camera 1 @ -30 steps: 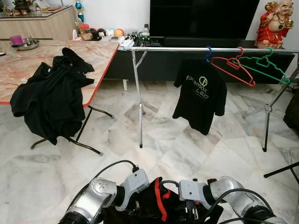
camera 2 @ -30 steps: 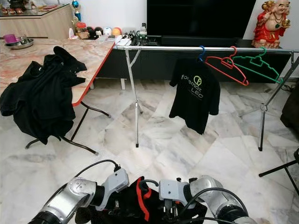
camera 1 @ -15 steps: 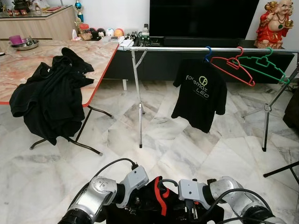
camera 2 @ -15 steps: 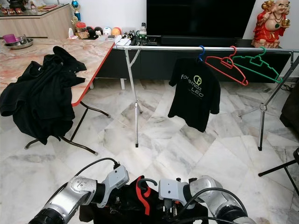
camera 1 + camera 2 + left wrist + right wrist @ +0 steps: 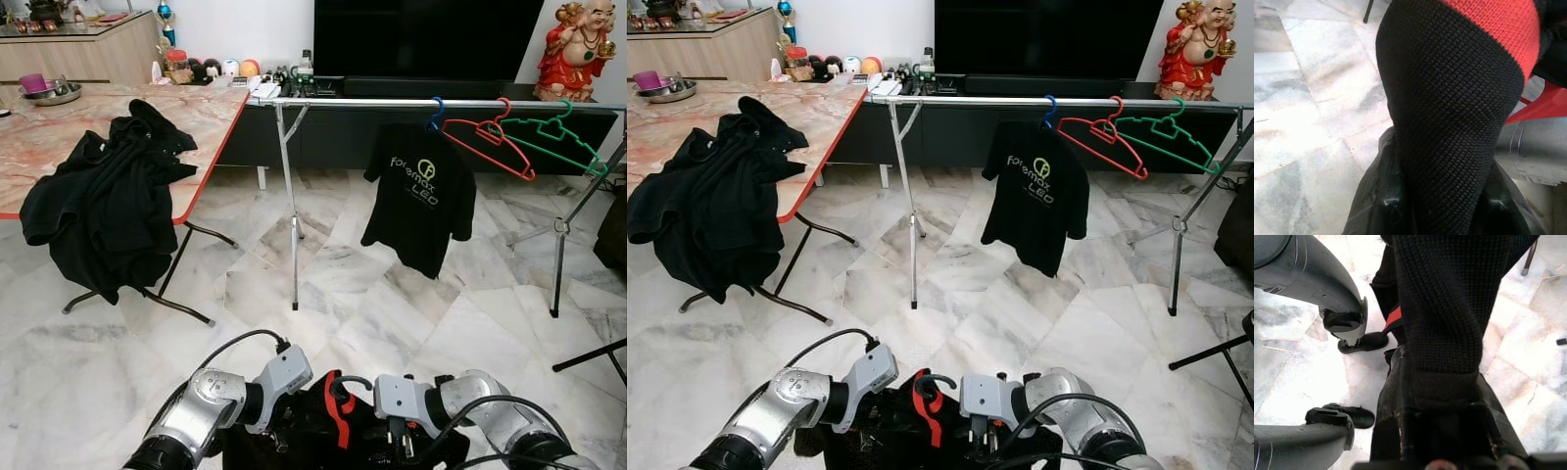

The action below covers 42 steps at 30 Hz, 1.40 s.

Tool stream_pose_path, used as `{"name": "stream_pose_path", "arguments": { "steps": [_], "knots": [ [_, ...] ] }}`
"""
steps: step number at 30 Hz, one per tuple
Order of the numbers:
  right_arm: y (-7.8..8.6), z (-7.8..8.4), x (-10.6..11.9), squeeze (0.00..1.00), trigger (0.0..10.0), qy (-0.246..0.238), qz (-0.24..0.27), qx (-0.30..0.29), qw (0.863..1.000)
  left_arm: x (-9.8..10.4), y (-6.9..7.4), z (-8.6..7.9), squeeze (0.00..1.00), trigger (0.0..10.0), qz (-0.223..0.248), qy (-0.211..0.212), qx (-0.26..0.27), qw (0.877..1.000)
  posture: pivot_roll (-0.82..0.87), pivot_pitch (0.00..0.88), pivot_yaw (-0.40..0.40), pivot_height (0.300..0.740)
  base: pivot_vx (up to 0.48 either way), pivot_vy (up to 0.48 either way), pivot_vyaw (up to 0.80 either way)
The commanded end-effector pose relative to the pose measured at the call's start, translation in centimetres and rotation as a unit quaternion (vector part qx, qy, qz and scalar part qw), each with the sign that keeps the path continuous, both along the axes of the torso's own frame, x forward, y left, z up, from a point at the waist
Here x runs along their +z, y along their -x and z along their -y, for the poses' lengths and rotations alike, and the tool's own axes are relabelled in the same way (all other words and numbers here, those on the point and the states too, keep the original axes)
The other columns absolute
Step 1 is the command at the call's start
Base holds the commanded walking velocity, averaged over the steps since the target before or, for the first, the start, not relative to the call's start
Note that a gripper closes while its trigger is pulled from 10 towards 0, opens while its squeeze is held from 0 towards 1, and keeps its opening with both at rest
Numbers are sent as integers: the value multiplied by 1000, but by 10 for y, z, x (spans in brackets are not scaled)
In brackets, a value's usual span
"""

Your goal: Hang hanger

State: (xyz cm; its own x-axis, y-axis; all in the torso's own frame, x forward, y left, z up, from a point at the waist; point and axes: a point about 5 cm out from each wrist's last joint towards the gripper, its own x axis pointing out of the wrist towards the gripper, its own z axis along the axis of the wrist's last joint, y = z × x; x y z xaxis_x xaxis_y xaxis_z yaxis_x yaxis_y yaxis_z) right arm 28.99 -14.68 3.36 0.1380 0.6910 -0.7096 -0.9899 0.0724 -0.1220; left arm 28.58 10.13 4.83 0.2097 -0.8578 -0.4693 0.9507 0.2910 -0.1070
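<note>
Low in front of me both arms hold a bunched black knit garment [image 5: 323, 441] with a red band [image 5: 336, 411]. My left gripper [image 5: 1440, 196] is shut on the black knit, and a piece of red plastic shows beside it. On the garment's other side my right gripper [image 5: 1440, 396] is also shut on the fabric. Further ahead a silver clothes rail [image 5: 372, 102] carries a black T-shirt [image 5: 419, 196] on a blue hanger, a bare red hanger [image 5: 490, 142] and a green hanger [image 5: 554, 137].
A marble-top table [image 5: 206, 117] at the left has black clothes [image 5: 108, 206] draped over its edge. The rail's legs [image 5: 294, 245] stand on the marble floor. A black stand foot [image 5: 588, 357] lies at the right. Behind are a dark TV cabinet and a red figurine [image 5: 578, 49].
The T-shirt on the rail sways slightly. Both grippers keep their hold on the garment in about the same place.
</note>
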Motion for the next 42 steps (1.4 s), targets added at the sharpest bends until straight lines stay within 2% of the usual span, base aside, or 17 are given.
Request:
{"name": "stream_pose_path", "arguments": {
  "steps": [1, 11, 12, 13, 17, 18, 29, 32, 36, 42],
  "knots": [
    [-9, -7, 11, 0, 0, -22, 23, 0, 999, 1, 0, 4, 0, 0, 3, 6, -8, 1000, 62, 36, -26, 740, 0, 0, 0],
    [-8, -3, 10, 0, 0, -18, 22, -4, 1000, 1, 0, 6, 0, 0, 3, 12, -7, 1000, 58, 40, -30, 740, 0, 0, 0],
    [-9, -3, 10, 0, 4588, -18, 24, -4, 1000, 1, 0, 6, 0, 0, 4, 12, -7, 1000, 58, 40, -30, 740, 0, 0, 0],
    [-9, -3, 10, 0, 10000, -17, 25, -5, 1000, 1, 0, 6, 0, 0, 4, 13, -6, 1000, 58, 39, -30, 740, 0, 0, 0],
    [-9, -3, 9, 0, 10000, -16, 18, -13, 1000, 1, 0, 6, 0, 0, 4, 15, -5, 1000, 59, 40, -30, 740, 0, 0, 0],
    [-10, -3, 10, 1000, 10000, -19, 15, -15, 1000, 1, 0, 6, 0, 0, 4, 16, -4, 1000, 58, 42, -30, 740, 0, 0, 0],
    [-10, 1, 13, 1000, 10000, -17, 6, -4, 1000, 0, -2, 5, 0, 0, 16, 6, 8, 1000, 50, 44, -27, 740, 0, 0, 0],
    [-11, 4, 17, 1000, 10000, -17, 4, -1, 1000, -1, -6, 3, 0, 0, 31, -9, 19, 999, 50, 44, -27, 740, 0, 0, 0],
    [-18, 11, 26, 1000, 10000, -14, 7, -5, 1000, -6, -9, -2, 0, 0, 62, -51, 39, 996, 46, 43, -25, 740, 0, 0, 0],
    [-19, 18, 32, 1000, 10000, -3, -8, 8, 1000, -10, -13, -4, 0, 0, 84, -70, 62, 992, 40, 43, -23, 740, 0, 0, 0]
  ]
}}
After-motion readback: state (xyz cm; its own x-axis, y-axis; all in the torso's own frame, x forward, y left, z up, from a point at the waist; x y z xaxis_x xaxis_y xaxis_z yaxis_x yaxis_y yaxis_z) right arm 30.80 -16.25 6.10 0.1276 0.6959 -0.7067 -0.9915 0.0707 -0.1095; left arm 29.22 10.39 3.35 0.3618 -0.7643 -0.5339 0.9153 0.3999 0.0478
